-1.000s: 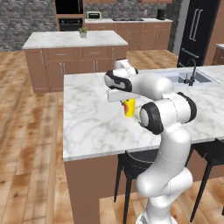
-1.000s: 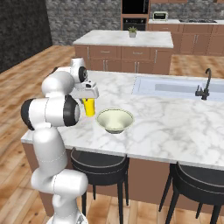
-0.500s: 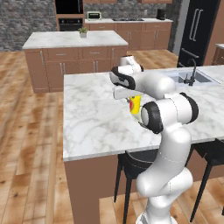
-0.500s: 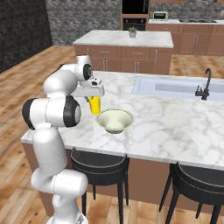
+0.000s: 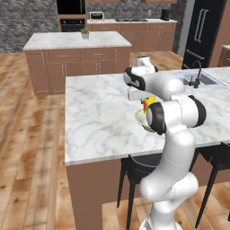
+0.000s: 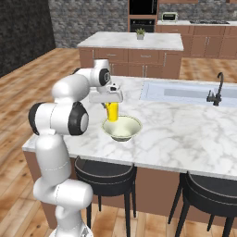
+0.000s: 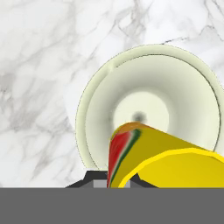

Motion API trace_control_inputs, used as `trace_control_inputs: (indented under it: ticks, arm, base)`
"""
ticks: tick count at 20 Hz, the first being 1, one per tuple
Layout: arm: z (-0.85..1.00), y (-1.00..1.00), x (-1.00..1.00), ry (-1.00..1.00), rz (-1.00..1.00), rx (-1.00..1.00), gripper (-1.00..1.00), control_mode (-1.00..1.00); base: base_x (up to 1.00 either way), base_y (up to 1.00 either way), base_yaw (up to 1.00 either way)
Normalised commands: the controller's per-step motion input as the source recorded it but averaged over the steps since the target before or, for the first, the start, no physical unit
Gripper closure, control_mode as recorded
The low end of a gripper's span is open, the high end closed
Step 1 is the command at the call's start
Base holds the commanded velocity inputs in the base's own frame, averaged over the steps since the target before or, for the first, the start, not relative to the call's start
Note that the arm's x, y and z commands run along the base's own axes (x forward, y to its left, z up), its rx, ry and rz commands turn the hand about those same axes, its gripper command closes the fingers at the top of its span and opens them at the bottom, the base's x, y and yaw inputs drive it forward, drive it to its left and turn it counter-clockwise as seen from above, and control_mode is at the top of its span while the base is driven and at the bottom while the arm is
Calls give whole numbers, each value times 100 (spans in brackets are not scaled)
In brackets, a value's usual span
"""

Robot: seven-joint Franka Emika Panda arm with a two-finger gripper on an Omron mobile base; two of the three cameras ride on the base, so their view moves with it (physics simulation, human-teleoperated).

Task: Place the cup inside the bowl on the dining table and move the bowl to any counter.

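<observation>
The cup point(image 6: 111, 111) hangs clamped in the fingers point(image 6: 111, 102) directly over the bowl point(image 6: 121, 128). You see its yellow body from the right base view, its base just above the bowl's rim on the 10 o'clock side. In the hand view the cup point(image 7: 162, 159) sits at 6 o'clock, its red patch turned toward 9 o'clock, and the bowl point(image 7: 148, 107) opens behind it with its pale floor showing at centre. From the left base view the cup point(image 5: 148, 102) shows as a small yellow patch beside the arm, with a sliver of bowl point(image 5: 141, 118) at its 7 o'clock.

The bowl rests on the dining counter point(image 6: 185, 134), whose sink point(image 6: 185, 91) and black faucet point(image 6: 215, 88) lie toward 2 o'clock. The sinkless island point(image 6: 134, 41), the likely destination, stands well apart at 12 o'clock in the right base view.

Handling, as a judgement: the cup reads as light, rigid and smooth-walled, so your grip on one wall at its rim should hold but could slip if jolted. Release it low, over the bowl's centre, so that it does not tip on the sloped wall. The bowl looks stiff, shallow and wide, too broad to span. Take it at the rim, one finger inside and one outside, on a stretch free of the cup. Expect the loose cup to slide or rattle in transit, so carry the bowl level.
</observation>
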Motion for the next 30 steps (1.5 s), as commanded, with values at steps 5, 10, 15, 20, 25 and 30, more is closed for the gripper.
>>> trace_control_inputs:
  ticks: [5,10,15,20,25,30]
  arm:
    - [0,-47,21,0,2,2,100,-100]
    - [0,-21,13,0,4,4,100,-100]
    - [-10,-5,11,0,7,5,100,-100]
    - [-13,-1,7,0,6,2,100,-100]
    - [-18,0,0,0,6,0,100,-100]
    - [-23,0,0,0,6,0,100,-100]
  base:
    - [0,0,0]
    - [0,0,0]
    - [0,0,0]
    - [0,0,0]
    - [0,0,0]
    - [0,0,0]
